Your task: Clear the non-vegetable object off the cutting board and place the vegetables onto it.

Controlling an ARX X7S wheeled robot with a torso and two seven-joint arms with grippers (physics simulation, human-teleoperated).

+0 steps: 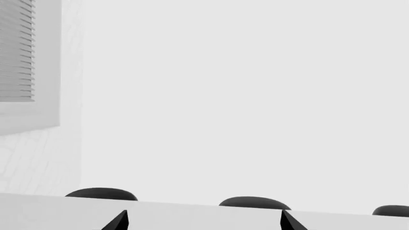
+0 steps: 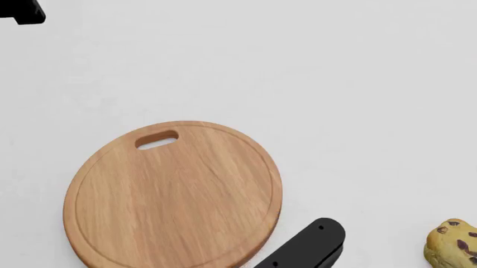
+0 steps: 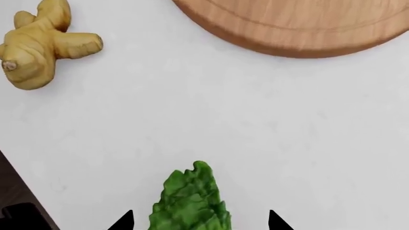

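Head view showed a smooth white table (image 2: 358, 84), matte and unmarked, filling the whole frame. On it lay the cutting board (image 2: 173, 195), a round slab of light wood with fine straight grain, a shallow groove running just inside the rim and an oval handle slot near its far edge; nothing rested on it. Well to the right of the board, at the frame's lower right corner, sat the muffin (image 2: 452, 241), a rounded yellowish lump studded with dark chips, off the board and on the bare table. A black arm link (image 2: 313, 241) lay between board and muffin, near the board's rim.

The right wrist view looked down on the same white top. The ginger root (image 3: 39, 44), knobby and yellow-tan with stubby lobes, lay on the table apart from the board's curved wooden edge. The bitter melon (image 3: 190, 201), bumpy and green, lay on the table too, its tip between the two black fingertips of the right gripper (image 3: 200, 221), which stood spread wide on either side and did not touch it.

The left wrist view faced a pale plain wall (image 1: 243, 96), a slatted window blind (image 1: 18, 48), and dark rounded chair backs (image 1: 254, 202) beyond the table edge. The left gripper (image 1: 203, 221) was parted, with nothing between its tips.
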